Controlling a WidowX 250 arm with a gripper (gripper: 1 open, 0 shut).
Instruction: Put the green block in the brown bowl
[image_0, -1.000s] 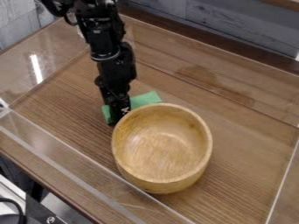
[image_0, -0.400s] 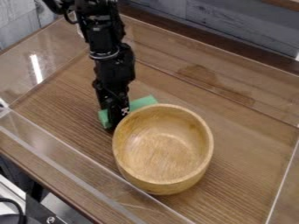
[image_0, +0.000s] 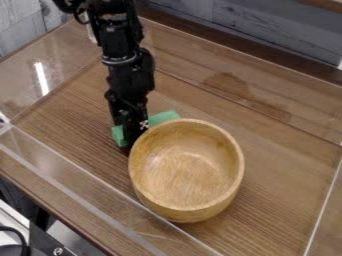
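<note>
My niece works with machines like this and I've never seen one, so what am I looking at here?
All the pictures come from one camera, looking down at a wooden table from a fixed-looking spot. The dark, jointed shape reaching in from the top left is a single robot arm. At its lower end is the gripper, which works like a finger and thumb. It appears closed around the green block, though the arm partly hides the grip. Right beside it sits the brown bowl, with nothing inside. The job is putting that block into the bowl.
</note>
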